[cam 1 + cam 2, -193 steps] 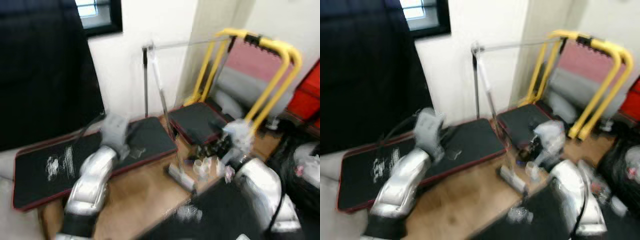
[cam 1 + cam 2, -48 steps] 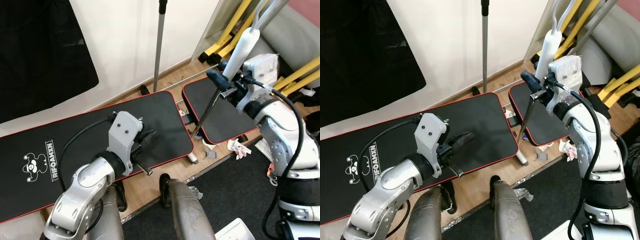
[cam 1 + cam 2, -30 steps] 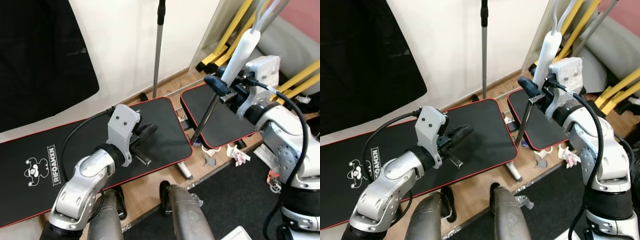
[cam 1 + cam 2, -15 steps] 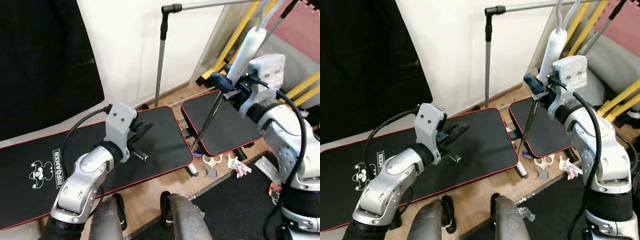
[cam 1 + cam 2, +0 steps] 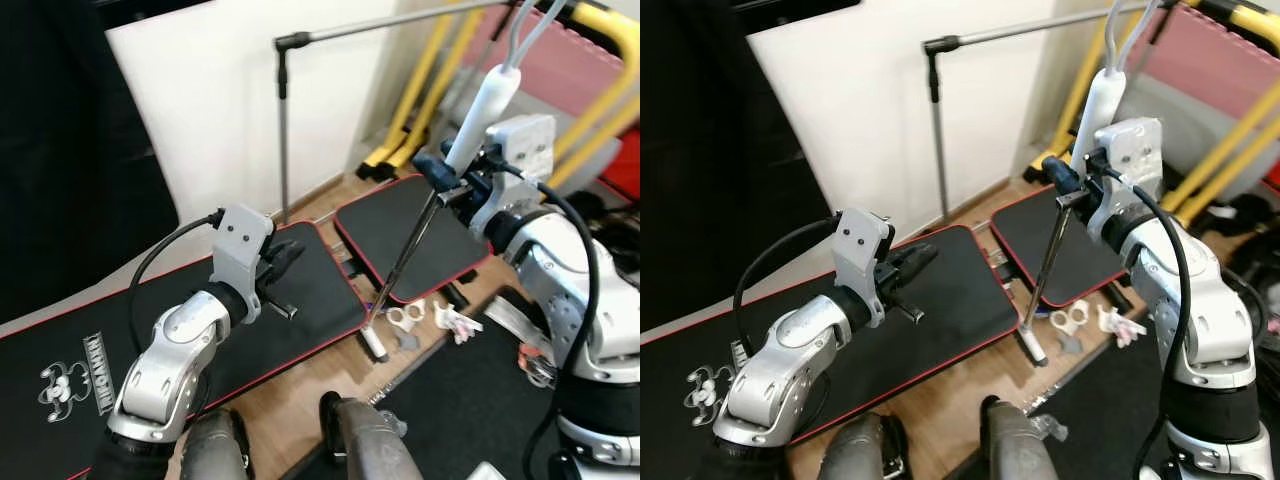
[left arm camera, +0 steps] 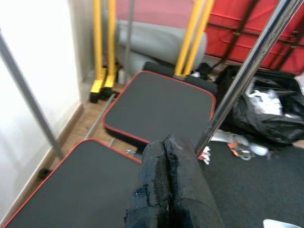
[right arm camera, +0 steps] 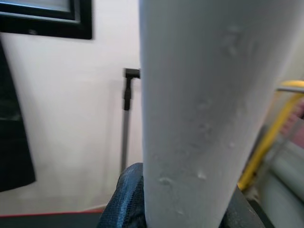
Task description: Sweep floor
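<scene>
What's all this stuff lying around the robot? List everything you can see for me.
Broom: one, metal shaft with white grip, head down on the wood floor between the mats.
Exercise mats: two, black with red edging, on the floor along the wall.
Litter: a few small white and grey scraps, on the floor by the broom head.
Stand pole: one, grey with black joint, upright against the white wall.
Yellow frame: one, yellow tubes, far right by red and grey pads.
Black bag: one, on the floor at right.
Right gripper: black jaws closed around the broom's white grip.
Left gripper: black jaws shut, holding nothing, above the long mat.
</scene>
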